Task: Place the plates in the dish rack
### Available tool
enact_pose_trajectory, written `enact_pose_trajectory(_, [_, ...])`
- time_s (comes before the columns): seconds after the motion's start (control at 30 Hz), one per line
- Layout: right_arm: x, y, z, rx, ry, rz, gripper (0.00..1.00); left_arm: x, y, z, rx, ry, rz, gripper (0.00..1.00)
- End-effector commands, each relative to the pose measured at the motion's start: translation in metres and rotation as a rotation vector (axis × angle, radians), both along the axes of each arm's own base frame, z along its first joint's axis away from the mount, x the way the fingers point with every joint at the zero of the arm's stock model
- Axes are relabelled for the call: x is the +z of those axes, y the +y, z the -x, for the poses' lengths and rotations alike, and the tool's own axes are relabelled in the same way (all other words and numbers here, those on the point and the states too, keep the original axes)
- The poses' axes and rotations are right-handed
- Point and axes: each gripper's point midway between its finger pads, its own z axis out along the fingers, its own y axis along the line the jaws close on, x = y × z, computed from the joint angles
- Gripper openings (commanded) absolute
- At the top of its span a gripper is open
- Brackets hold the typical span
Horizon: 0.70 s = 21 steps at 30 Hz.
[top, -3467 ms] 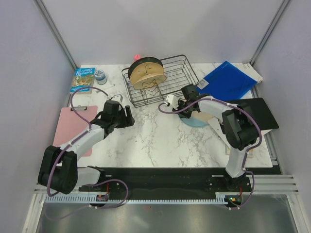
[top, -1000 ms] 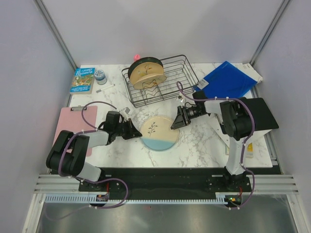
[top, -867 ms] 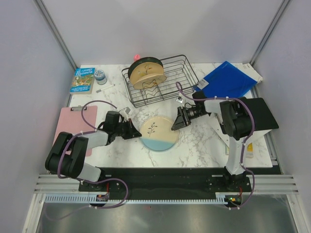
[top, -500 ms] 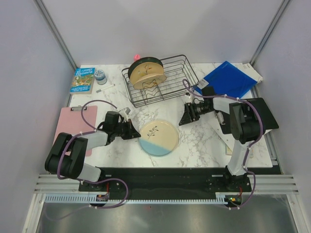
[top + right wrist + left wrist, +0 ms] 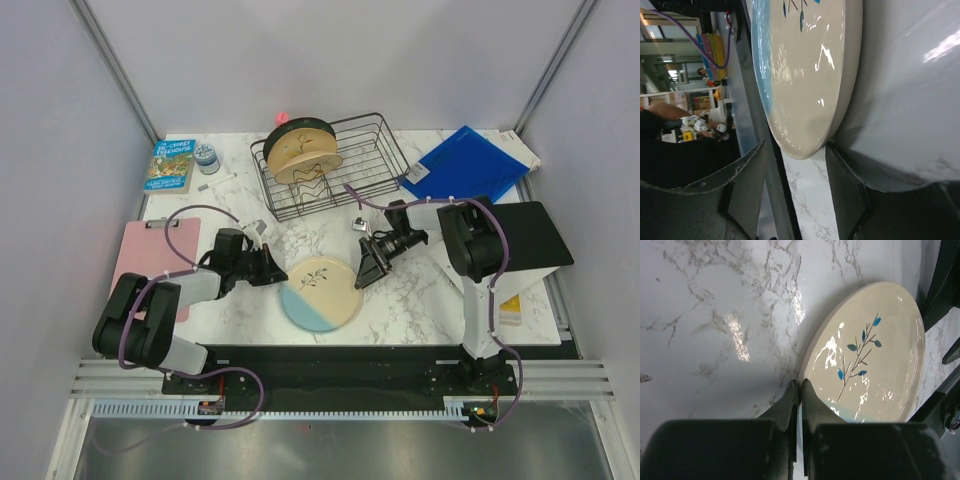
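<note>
A cream-and-light-blue plate (image 5: 320,292) with a sprig lies on the marble table between both arms. My left gripper (image 5: 281,275) is shut, its tips pressed against the plate's left rim (image 5: 807,365); in the left wrist view the left gripper (image 5: 800,385) holds nothing. My right gripper (image 5: 363,274) is open and straddles the plate's right rim (image 5: 805,90), one finger (image 5: 845,185) low against the table under the rim, the other finger (image 5: 747,185) apart from the plate's face. The black wire dish rack (image 5: 370,150) stands at the back with tan plates (image 5: 300,152) upright in its left end.
A blue folder (image 5: 465,165) and a black board (image 5: 530,235) lie at the right. A pink clipboard (image 5: 145,265) lies at the left, with a book (image 5: 170,165) and a small jar (image 5: 207,156) behind it. The table's near edge runs just below the plate.
The plate came from the right side to the table's middle, then slid slightly nearer and turned. My right gripper pulled away toward the rack, then returned to the plate's right rim.
</note>
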Motion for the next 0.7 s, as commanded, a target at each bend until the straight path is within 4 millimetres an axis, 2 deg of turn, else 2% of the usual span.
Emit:
enact_pose_trajectory(0.0, [-0.018, 0.018, 0.022, 0.122, -0.018, -0.039, 0.59, 0.024, -0.023, -0.011, -0.045, -0.057, 0.120, 0.02])
enact_pose_trajectory(0.1, [-0.016, 0.023, 0.020, 0.122, -0.013, -0.037, 0.63, 0.035, -0.030, -0.009, -0.048, -0.037, 0.188, 0.02])
enact_pose_trajectory(0.17, [-0.013, 0.016, 0.008, 0.077, -0.029, -0.036, 0.63, 0.035, -0.030, -0.001, -0.035, 0.023, 0.201, 0.02])
enact_pose_trajectory(0.2, [-0.013, 0.008, 0.004, 0.015, 0.026, 0.008, 0.63, 0.036, -0.030, 0.002, -0.034, 0.037, 0.207, 0.02])
enact_pose_trajectory(0.23, [-0.019, 0.008, -0.013, -0.028, -0.043, 0.008, 0.63, 0.038, -0.030, 0.005, -0.031, 0.044, 0.214, 0.02])
enact_pose_trajectory(0.27, [-0.013, 0.006, -0.024, -0.073, -0.083, 0.017, 0.64, 0.037, -0.029, 0.008, -0.021, 0.055, 0.214, 0.02])
enact_pose_trajectory(0.3, [-0.019, 0.000, -0.024, -0.115, -0.075, 0.053, 0.64, 0.034, -0.027, 0.011, -0.014, 0.063, 0.212, 0.02])
enact_pose_trajectory(0.33, [-0.017, 0.002, -0.035, -0.159, -0.099, 0.049, 0.64, 0.034, -0.026, 0.011, -0.003, 0.068, 0.212, 0.02])
enact_pose_trajectory(0.4, [-0.013, 0.007, -0.036, -0.184, -0.082, 0.037, 0.64, 0.035, -0.024, 0.009, 0.009, 0.070, 0.220, 0.02])
enact_pose_trajectory(0.43, [-0.011, 0.012, -0.043, -0.225, -0.058, 0.028, 0.63, 0.036, -0.025, 0.009, 0.014, 0.085, 0.235, 0.02])
enact_pose_trajectory(0.47, [-0.014, 0.014, -0.039, -0.243, -0.036, 0.031, 0.63, 0.038, -0.027, 0.008, 0.014, 0.086, 0.245, 0.02])
enact_pose_trajectory(0.5, [-0.013, 0.021, -0.052, -0.266, -0.109, -0.002, 0.63, 0.041, -0.028, 0.006, 0.019, 0.095, 0.261, 0.02])
enact_pose_trajectory(0.53, [-0.009, 0.024, -0.051, -0.305, -0.064, 0.000, 0.62, 0.042, -0.029, 0.005, 0.020, 0.099, 0.263, 0.02])
enact_pose_trajectory(0.67, [-0.010, 0.037, -0.050, -0.291, -0.068, -0.011, 0.58, 0.047, -0.031, -0.002, 0.017, 0.082, 0.264, 0.02])
